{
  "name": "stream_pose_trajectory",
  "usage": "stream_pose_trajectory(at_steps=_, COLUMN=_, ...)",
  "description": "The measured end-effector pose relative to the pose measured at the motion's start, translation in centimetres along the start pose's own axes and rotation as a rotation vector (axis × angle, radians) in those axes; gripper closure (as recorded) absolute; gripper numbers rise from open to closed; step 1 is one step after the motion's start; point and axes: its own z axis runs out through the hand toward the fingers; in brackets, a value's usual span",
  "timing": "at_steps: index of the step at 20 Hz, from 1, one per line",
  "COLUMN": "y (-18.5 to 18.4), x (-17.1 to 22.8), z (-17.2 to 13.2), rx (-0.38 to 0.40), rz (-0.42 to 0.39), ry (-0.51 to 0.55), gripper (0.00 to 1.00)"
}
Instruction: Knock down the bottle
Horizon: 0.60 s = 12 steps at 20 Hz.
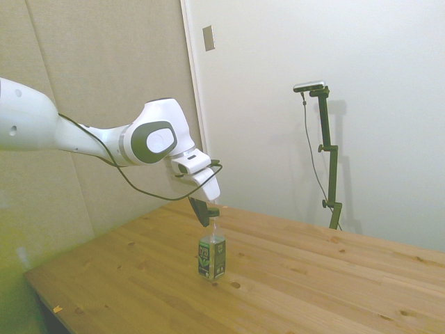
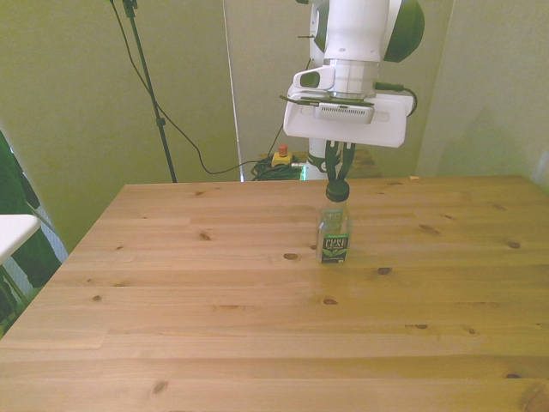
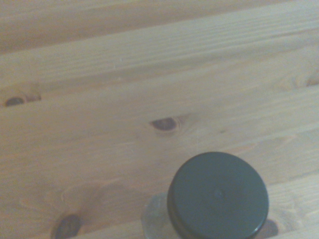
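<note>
side view: gripper (image 1: 206, 211) sits mid-frame, angled down from the white arm (image 1: 83, 136) that comes in from the left edge. dark fingers are right at the top of the bottle (image 1: 212, 255); can't tell contact from here. front view: gripper (image 2: 336, 180) is upper centre of the frame, its fingertips drawn close together just behind the bottle's cap, with only a narrow gap between them. can't tell if they touch the cap. nothing held.

bottle (image 2: 334, 235) stands upright on the table (image 2: 214, 326), centre of the front frame and slightly right of middle, just in front of the fingertips. clear plastic, dark cap, dark green label with white print. in the side view it sits lower centre, well in from the table (image 1: 313, 278) edges.

wrist view: dark round cap (image 3: 217, 195) seen from above, a bit of clear shoulder below it, blurred. table planks (image 3: 124, 74) with dark knots around it.

front view background, upper centre: cables and a small yellow box with a red button (image 2: 281, 155) on the floor behind the table.
</note>
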Motion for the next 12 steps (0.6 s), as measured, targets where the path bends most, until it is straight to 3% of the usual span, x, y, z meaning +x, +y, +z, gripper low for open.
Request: stream_pose_trajectory(at_steps=12, y=-5.1, x=4.1, z=2.7, rx=0.057, rz=0.080, ry=0.071, gripper=1.00)
